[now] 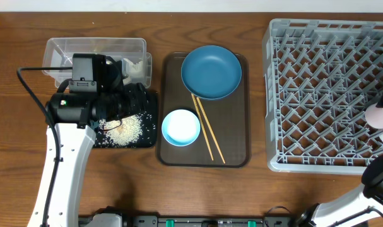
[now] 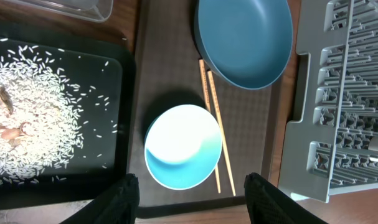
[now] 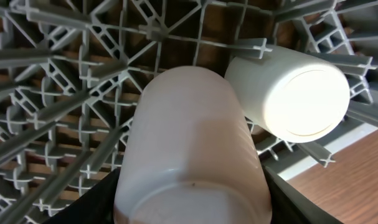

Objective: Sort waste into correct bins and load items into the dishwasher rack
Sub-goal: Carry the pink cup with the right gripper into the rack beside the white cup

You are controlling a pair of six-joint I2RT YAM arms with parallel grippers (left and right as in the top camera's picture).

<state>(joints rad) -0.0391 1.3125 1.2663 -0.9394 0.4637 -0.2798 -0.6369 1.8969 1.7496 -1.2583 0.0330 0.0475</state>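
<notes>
Pinkish cup [image 3: 189, 143], clamped in the right gripper [image 3: 192, 202] over the lattice floor of the dishwasher rack [image 1: 317, 94], just beside the white cup [image 3: 294, 93] already lying on its side there. Rice grains [image 1: 125, 129] lie in the black tray [image 1: 151, 135] and what looks like white tissue [image 1: 134, 65] in the clear tub [image 1: 58, 47]; no wrapper shows. The left gripper [image 2: 192, 183] hangs empty, fingers apart, by the black tray, while the dark blue plate [image 1: 211, 71], light blue bowl [image 1: 180, 127] and chopsticks [image 1: 207, 129] on the brown serving tray [image 1: 235, 145] are yet to be loaded.
</notes>
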